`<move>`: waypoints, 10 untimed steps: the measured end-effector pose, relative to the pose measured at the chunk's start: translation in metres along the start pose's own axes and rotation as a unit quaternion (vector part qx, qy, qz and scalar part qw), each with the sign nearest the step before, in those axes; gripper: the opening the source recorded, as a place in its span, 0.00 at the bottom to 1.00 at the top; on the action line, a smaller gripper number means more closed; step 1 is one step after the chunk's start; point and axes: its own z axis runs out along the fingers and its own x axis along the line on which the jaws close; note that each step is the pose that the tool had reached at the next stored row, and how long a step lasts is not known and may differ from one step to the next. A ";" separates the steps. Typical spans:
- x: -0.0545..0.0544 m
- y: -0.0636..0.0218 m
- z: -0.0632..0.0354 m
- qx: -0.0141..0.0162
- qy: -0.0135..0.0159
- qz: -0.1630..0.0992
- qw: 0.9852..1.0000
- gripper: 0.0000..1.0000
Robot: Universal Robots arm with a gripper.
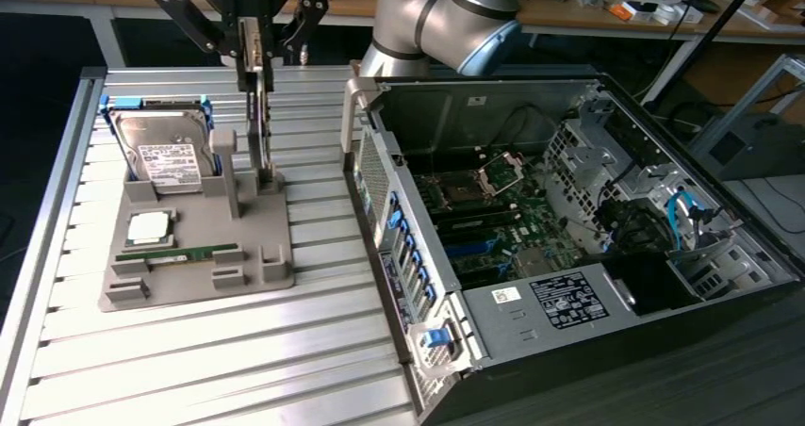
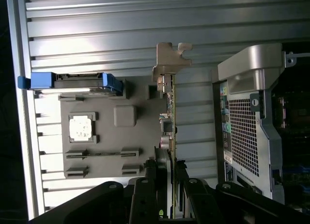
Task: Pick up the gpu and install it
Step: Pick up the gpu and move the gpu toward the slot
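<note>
One slatted metal table, grey tray with upright gpu, open case

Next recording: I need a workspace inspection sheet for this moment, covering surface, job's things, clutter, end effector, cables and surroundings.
Surface: ribbed aluminium table, carrying a grey parts holder and an open computer case.
Job's things: gpu stands upright, edge-on, at the parts holder; motherboard lies exposed in the case.
Clutter: hard drive, processor chip and memory stick sit in the parts holder.
End effector: end effector closed on the gpu's upper part.
Cables: blue cables inside the case.
Surroundings: workbenches with small items behind.
</note>
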 end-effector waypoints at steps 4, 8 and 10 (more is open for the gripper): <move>0.000 0.0001 -0.0029 0.000 0.000 0.000 1.000 0.27; 0.000 0.0002 -0.0056 0.000 0.000 0.000 1.000 0.27; 0.000 0.0003 -0.0068 0.000 0.000 0.000 1.000 0.27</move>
